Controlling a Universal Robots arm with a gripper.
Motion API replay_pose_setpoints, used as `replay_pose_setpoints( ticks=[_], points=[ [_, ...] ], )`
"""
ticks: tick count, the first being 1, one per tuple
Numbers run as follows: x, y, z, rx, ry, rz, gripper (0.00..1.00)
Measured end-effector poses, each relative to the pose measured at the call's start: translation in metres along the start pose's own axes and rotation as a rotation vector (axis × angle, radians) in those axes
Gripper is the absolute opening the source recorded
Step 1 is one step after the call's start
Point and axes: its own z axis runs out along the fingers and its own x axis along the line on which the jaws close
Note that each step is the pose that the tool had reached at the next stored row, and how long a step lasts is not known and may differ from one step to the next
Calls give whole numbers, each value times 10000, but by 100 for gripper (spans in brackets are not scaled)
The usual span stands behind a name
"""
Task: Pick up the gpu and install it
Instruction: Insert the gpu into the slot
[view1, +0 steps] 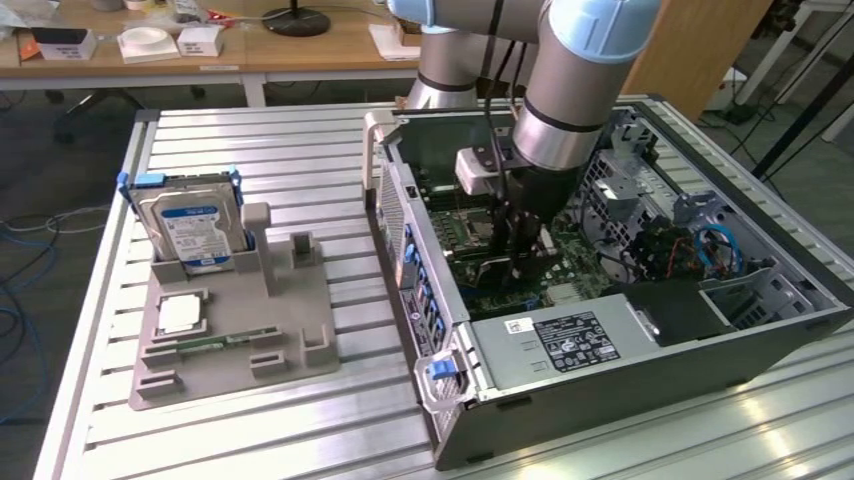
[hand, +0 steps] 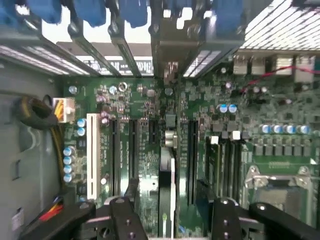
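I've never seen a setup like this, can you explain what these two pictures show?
The machine is a robot arm reaching down into an open computer case on a slatted metal table. One picture comes from a camera off to the side; the other looks down from the arm's wrist. Beside the case, a grey holder keeps a hard drive, a processor chip and a memory stick. The claw is open and holds nothing; the gpu stands edge-on on the motherboard between its fingers.
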Motion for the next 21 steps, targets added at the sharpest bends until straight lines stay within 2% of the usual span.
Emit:
replay_pose_setpoints(
  ticks=[1, 2, 3, 4, 11, 13, 14, 16, 17, 19, 20, 21],
  points=[
    [0, 1, -81, 0, 1, 0, 57],
    [-1, 5, -271, 0, -1, 1, 57],
    [-1, 6, -381, 1, -1, 0, 57],
    [-1, 7, -424, 0, 0, 0, 57],
    [-1, 7, -438, 0, -6, 1, 56],
    [-1, 7, -438, 1, -9, 1, 43],
    [-1, 7, -439, 0, -10, 1, 43],
    [-1, 7, -438, 0, -14, 0, 32],
    [-1, 7, -438, 0, -15, 1, 32],
    [-1, 7, -439, -1, -18, 0, 20],
    [-1, 7, -439, 0, -19, 1, 20],
    [-1, 7, -438, 0, -22, 0, 14]
  ],
)
